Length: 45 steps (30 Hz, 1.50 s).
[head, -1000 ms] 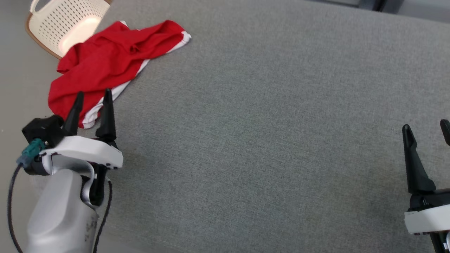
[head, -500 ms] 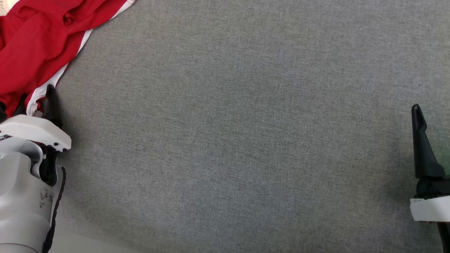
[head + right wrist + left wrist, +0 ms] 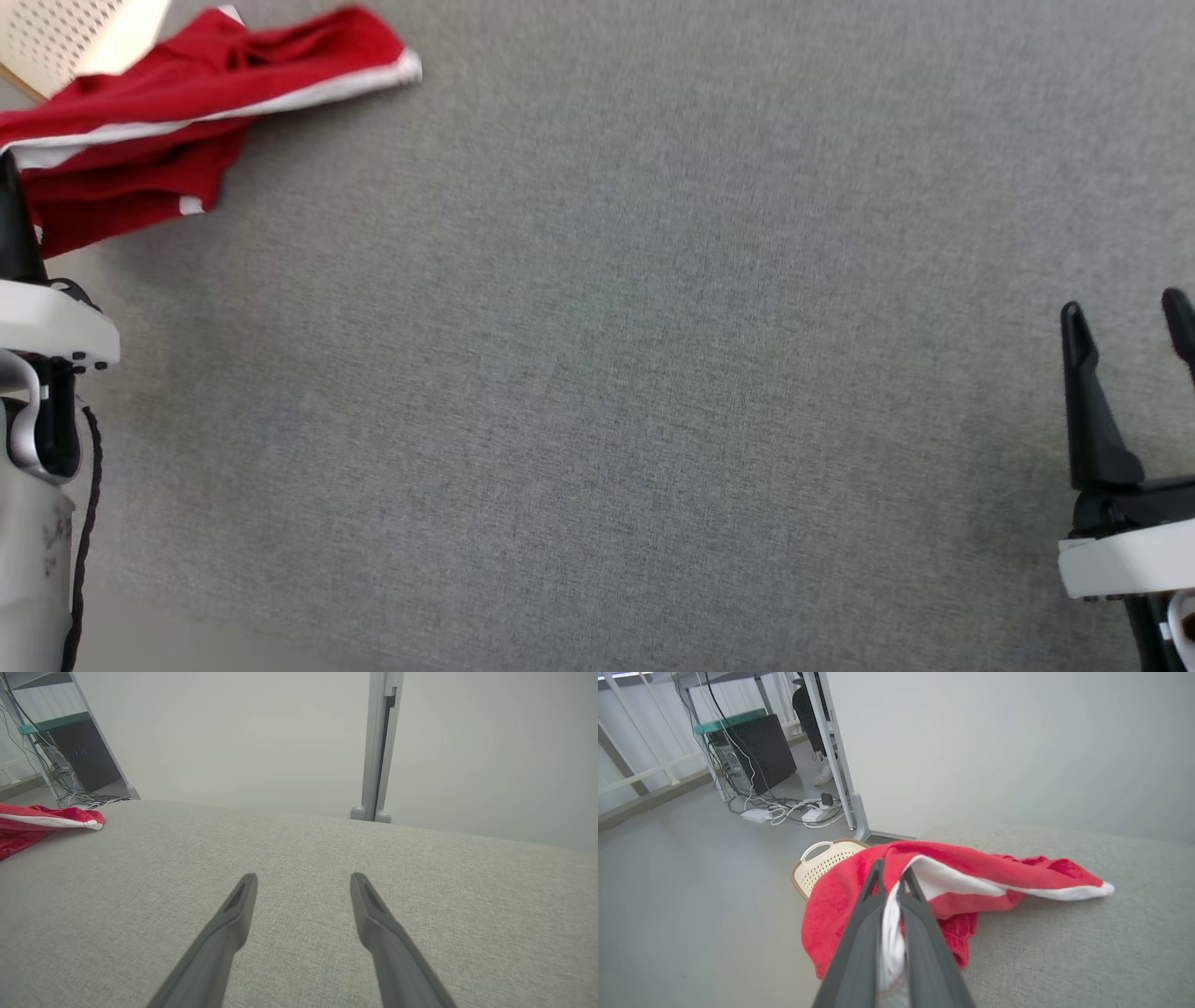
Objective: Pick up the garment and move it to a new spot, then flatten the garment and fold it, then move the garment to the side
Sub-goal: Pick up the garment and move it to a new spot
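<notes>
A red garment with white trim (image 3: 177, 103) lies crumpled at the far left corner of the grey padded surface (image 3: 607, 355), part of it hanging over the edge. In the left wrist view my left gripper (image 3: 892, 877) is shut on the garment (image 3: 971, 868), with a strip of its white hem pinched between the fingers. In the head view one left finger (image 3: 14, 224) shows at the left border. My right gripper (image 3: 1125, 313) stands open over bare surface at the lower right, well away from the garment (image 3: 42, 821); in the right wrist view nothing sits inside that open gripper (image 3: 303, 879).
A cream perforated basket (image 3: 822, 865) stands on the floor just past the surface's left corner, also at the head view's top left (image 3: 65, 37). Beyond it are desk legs, a black computer case (image 3: 759, 751), cables and a person's shoe (image 3: 824, 772). A grey post (image 3: 378, 746) stands behind.
My left gripper has shut on the garment's white hem and pulled it up, stretching the cloth. The head camera shifted between frames. The right gripper stays open.
</notes>
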Tool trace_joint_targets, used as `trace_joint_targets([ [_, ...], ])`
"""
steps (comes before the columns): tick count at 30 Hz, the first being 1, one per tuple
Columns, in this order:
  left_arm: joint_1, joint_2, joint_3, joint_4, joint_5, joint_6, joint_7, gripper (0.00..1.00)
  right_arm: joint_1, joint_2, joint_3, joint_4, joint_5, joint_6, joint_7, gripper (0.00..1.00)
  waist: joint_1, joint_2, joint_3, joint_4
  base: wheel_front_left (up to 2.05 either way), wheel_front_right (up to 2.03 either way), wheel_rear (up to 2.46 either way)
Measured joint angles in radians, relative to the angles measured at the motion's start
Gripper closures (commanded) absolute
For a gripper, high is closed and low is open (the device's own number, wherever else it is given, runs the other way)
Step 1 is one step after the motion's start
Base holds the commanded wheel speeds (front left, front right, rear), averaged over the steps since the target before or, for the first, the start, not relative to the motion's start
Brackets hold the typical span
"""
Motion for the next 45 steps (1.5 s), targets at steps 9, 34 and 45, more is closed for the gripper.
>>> trace_joint_targets([
  [9, 0.286, -0.051, 0.103, -0.416, 0.155, 0.036, 0.0, 1.0, 0.056, 0.028, 0.031, 0.091, 0.037, 0.0, -0.053, 0.0, 0.0, 0.0001, -0.18, -0.016, 0.0, 0.0, 0.0],
  [34, 0.448, -0.247, -0.316, -0.773, 0.185, -0.046, 0.14, 1.0, 0.024, 0.021, 0.09, 0.118, 0.053, 0.0, -0.104, 0.0, 0.0, 0.0001, -0.287, -0.338, 0.0, 0.0, 0.0],
  [45, 0.222, -0.295, -0.652, -0.5, 0.135, -0.06, 0.112, 1.0, 0.008, 0.08, 0.077, 0.172, 0.062, 0.0, -0.198, 0.0, 0.0, 0.0, -0.095, -0.531, 0.0, 0.0, 0.0],
])
